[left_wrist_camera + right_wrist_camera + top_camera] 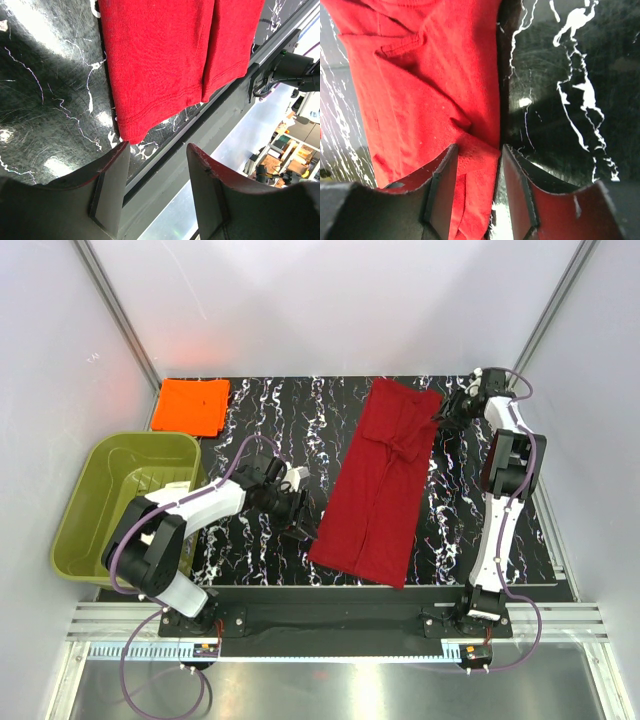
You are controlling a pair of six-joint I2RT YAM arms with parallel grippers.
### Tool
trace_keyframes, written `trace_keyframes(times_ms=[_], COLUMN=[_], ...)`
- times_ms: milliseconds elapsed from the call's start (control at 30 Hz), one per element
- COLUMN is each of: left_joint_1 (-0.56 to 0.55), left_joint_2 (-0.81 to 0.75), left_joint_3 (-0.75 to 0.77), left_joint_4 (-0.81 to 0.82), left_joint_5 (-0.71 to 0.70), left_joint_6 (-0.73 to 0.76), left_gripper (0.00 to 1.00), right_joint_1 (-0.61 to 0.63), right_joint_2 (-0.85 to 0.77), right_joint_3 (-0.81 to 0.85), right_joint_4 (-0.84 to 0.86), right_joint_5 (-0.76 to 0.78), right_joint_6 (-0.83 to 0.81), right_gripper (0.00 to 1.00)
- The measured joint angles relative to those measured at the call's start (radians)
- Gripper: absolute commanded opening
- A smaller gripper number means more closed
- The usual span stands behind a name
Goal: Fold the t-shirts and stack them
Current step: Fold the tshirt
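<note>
Orange t-shirt [190, 405] lay folded at the table's far-left corner; left gripper [157, 150] waited with jaws apart and empty beside the red t-shirt [385, 480], at its near hem corner; it should pinch both layers there; right gripper [479, 150] straddled the right long edge near the far end, but whether it had clamped was unclear

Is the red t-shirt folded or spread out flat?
Partly folded. The red t-shirt lies as a long narrow strip, its two sides turned in to meet along the middle. It is not yet folded across its length.
</note>
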Motion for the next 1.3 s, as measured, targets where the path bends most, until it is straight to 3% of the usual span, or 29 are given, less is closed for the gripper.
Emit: trace_keyframes(times_ms=[167,367,567,767,833,1300], left_joint_1=[0.000,0.000,0.000,0.000,0.000,0.000], left_joint_2=[0.000,0.011,0.024,0.034,0.036,0.047], left_joint_3=[0.000,0.000,0.002,0.010,0.010,0.021], left_joint_4=[-0.003,-0.003,-0.004,-0.003,-0.004,-0.003], left_joint_5=[0.000,0.000,0.000,0.000,0.000,0.000], left_joint_6=[0.000,0.000,0.000,-0.001,-0.001,-0.006], left_gripper=[0.54,0.54,0.54,0.54,0.54,0.54], right_joint_1=[0.000,0.000,0.000,0.000,0.000,0.000], right_joint_2=[0.026,0.048,0.048,0.046,0.045,-0.015], right_joint_3=[0.047,0.070,0.069,0.067,0.066,-0.019], right_joint_4=[0.001,0.000,-0.004,-0.007,-0.011,-0.010], right_joint_5=[-0.014,-0.031,-0.033,-0.032,-0.030,-0.025], right_joint_6=[0.005,0.019,0.022,0.019,0.017,0.010], right_gripper=[0.48,0.39,0.47,0.44,0.38,0.41])
